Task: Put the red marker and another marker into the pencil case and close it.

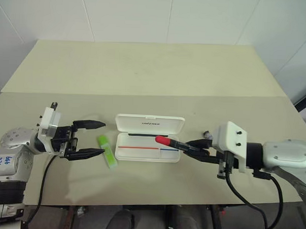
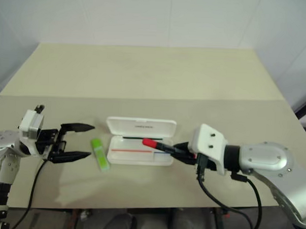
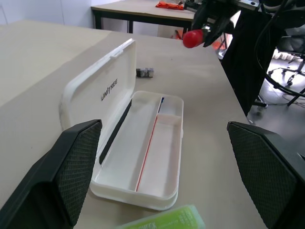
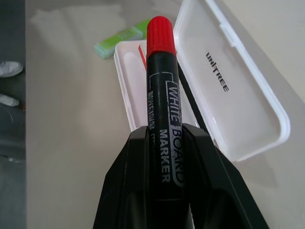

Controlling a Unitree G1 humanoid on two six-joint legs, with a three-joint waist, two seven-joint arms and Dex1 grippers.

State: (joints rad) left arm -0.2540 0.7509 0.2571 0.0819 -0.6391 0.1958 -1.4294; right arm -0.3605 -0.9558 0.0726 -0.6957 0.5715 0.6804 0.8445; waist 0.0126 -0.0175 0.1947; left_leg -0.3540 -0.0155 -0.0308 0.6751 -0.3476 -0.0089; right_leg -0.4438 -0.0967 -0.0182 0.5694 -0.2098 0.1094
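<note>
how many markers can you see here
2: the red marker held in the right gripper above the open pencil case, and the green highlighter lying on the table beside the case.

Beige table (image 1: 144, 73) against white walls (image 1: 127, 14).
The tabletop shows a seam (image 1: 67, 93) running across it from side to side. A small grey cylinder (image 3: 145, 72) lies on the tabletop. In the left wrist view, a second table (image 3: 138, 10) stands farther back with an orange-red item (image 3: 169, 5) on top, and a black office chair base (image 3: 283, 76) sits on the floor beside it.
</note>
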